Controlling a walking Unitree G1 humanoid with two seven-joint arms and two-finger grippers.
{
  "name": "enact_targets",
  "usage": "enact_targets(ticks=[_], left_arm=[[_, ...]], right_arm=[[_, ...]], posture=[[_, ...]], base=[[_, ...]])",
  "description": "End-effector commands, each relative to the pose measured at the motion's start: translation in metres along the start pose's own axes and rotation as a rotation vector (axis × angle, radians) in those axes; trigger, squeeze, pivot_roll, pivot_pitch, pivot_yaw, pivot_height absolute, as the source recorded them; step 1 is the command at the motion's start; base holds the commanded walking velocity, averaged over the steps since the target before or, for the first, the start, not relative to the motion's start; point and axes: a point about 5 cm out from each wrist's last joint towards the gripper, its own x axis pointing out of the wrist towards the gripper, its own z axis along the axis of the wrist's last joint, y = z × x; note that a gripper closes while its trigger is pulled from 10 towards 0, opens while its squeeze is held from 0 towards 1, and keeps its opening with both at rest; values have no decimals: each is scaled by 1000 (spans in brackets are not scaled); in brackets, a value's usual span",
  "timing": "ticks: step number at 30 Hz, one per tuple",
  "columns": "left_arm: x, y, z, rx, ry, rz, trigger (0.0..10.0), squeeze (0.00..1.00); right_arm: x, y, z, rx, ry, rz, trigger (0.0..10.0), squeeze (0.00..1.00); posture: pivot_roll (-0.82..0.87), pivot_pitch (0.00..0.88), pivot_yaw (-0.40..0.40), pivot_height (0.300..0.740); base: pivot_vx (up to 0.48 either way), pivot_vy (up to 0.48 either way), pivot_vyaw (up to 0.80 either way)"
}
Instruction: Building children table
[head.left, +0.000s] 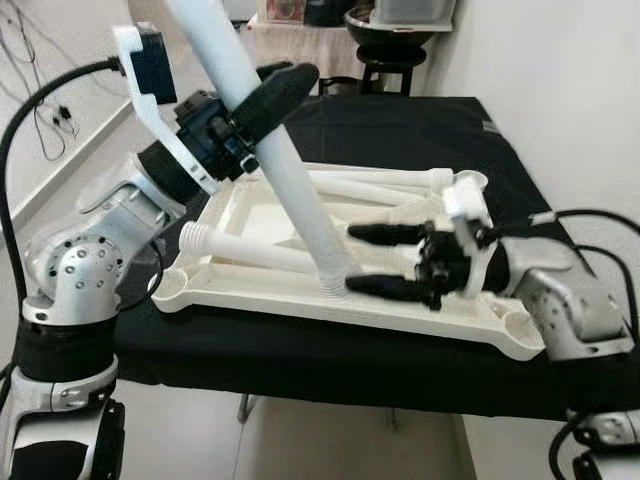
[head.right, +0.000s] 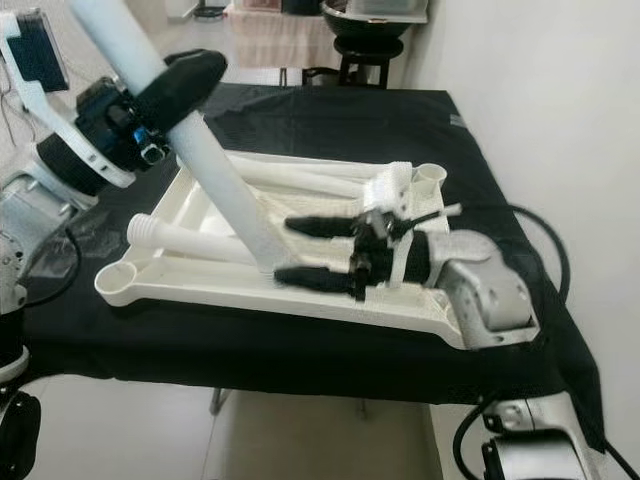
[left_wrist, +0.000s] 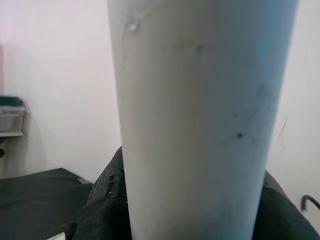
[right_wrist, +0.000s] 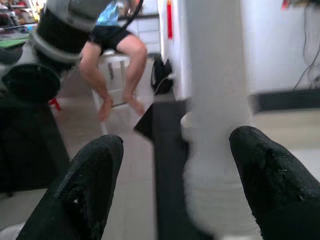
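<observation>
A white children's table top (head.left: 300, 300) lies upside down on the black-covered table (head.left: 400, 120). My left gripper (head.left: 265, 105) is shut on a white leg (head.left: 290, 180), holding it tilted with its threaded lower end at the front rim of the top. In the left wrist view that leg (left_wrist: 200, 125) stands close against a black finger (left_wrist: 105, 200). My right gripper (head.left: 350, 258) is open over the top, both fingertips just short of the leg's base. The right wrist view has the leg (right_wrist: 215, 125) beyond the gap between the fingers (right_wrist: 95, 175), nearer one of them.
Another leg (head.left: 250, 250) lies loose inside the top at the left, and more legs (head.left: 380, 185) lie at its back. A black stool (head.left: 390, 50) stands beyond the table. A seated person's bare legs (right_wrist: 115, 55) are in the right wrist view. A white wall runs on the right.
</observation>
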Motion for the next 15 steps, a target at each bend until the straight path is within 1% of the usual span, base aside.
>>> enact_targets(ticks=[1,2,5,7,8,10,11,12,15], left_arm=[[7,-4,-2,38,11,-51,0,0],[10,-5,-4,53,21,-71,0,0],[15,-6,-8,43,21,-100,0,0],[20,-9,-13,13,20,-129,0,0],[20,-9,-13,13,20,-129,0,0],[27,-15,-24,-20,36,-168,0,0],[27,-15,-24,-20,36,-168,0,0],[32,-19,-31,-53,44,-198,0,0],[35,-21,-34,-67,43,-213,0,0]], right_arm=[[9,6,-10,42,43,27,10000,0],[11,7,-15,59,62,13,10000,0],[16,5,-21,77,70,-17,10000,0],[23,-1,-22,69,53,-65,10000,0],[23,-1,-22,69,53,-65,10000,0],[31,-6,-21,72,33,-121,10000,0],[31,-6,-21,72,33,-121,10000,0],[36,-7,-19,83,19,-143,10000,0],[38,-6,-18,90,11,-153,10000,0]], posture=[[39,43,21,740],[38,42,21,740],[34,39,21,740],[28,36,25,740],[28,36,25,740],[24,33,29,740],[24,33,29,740],[18,32,34,740],[17,29,36,740]], base=[[0,0,0],[0,0,0],[0,0,0],[0,0,0],[0,0,0],[0,0,0],[0,0,0],[0,0,0],[0,0,0]])
